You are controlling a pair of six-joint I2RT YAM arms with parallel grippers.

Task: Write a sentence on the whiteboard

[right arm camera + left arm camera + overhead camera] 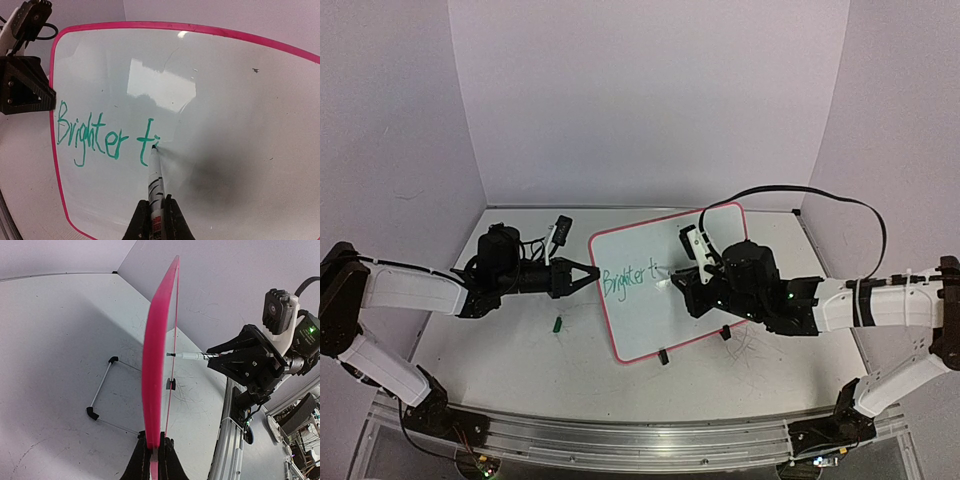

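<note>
Pinching green-lettered "Brighter ti" whiteboard (225, 125), left end effector (154, 442); right end effector (156, 210) pinches marker (155, 177).

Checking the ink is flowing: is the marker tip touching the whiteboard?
Touching. The right wrist view shows the marker tip pressed on the whiteboard where the sentence ends.
</note>
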